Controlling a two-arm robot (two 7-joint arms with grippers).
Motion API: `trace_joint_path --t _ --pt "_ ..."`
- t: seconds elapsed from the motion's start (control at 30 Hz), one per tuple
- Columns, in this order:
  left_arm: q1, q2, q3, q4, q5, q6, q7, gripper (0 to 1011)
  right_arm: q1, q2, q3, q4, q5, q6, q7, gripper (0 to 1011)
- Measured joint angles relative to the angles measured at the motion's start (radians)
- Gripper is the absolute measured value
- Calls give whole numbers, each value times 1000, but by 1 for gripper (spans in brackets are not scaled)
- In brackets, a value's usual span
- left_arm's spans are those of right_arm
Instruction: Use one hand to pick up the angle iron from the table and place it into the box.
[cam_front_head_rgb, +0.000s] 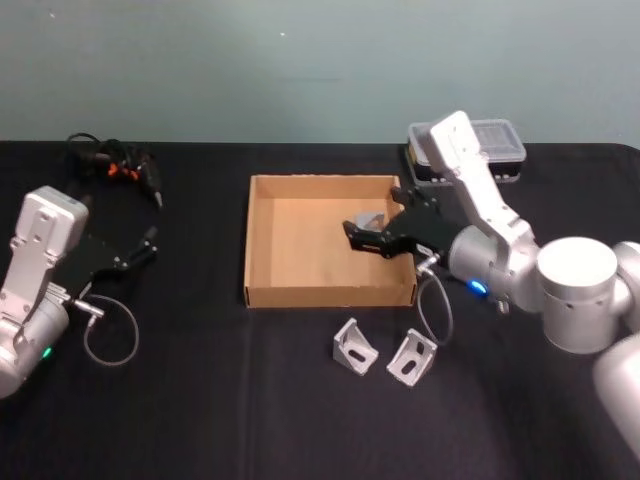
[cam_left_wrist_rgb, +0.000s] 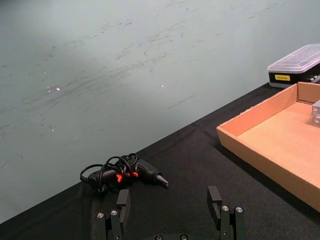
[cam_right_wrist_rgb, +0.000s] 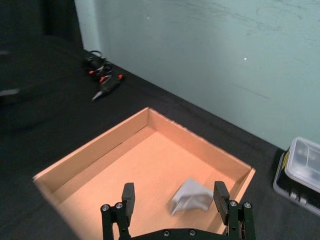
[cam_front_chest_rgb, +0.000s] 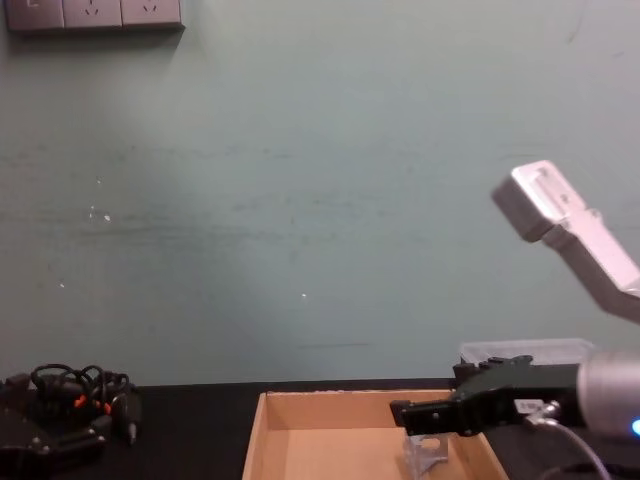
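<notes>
Right claw (cam_front_head_rgb: 356, 236), wide open and empty, over the box (cam_front_head_rgb: 262, 240) holding an angle iron (cam_right_wrist_rgb: 192, 196). Left claw (cam_front_head_rgb: 149, 246) open at the table (cam_front_head_rgb: 200, 410) left edge.

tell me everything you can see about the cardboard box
The box is a shallow tan cardboard tray, lidless, with low upright walls, sitting flat on the black table. One grey angle iron lies on its floor near the right wall, under the open right claw. The left claw sits off to its left.
</notes>
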Motion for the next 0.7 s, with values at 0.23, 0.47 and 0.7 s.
trace_joint_path --t 0.23,0.47,0.7 --pt "0 0 0 0 0 0 0 1011 -103 92 11 -172 38 56 37 1004" --pt "0 0 0 0 0 0 0 1011 -203 198 32 -324 76 116 68 1004" --pt "0 0 0 0 0 0 0 1011 -290 290 51 -429 113 184 92 1004"
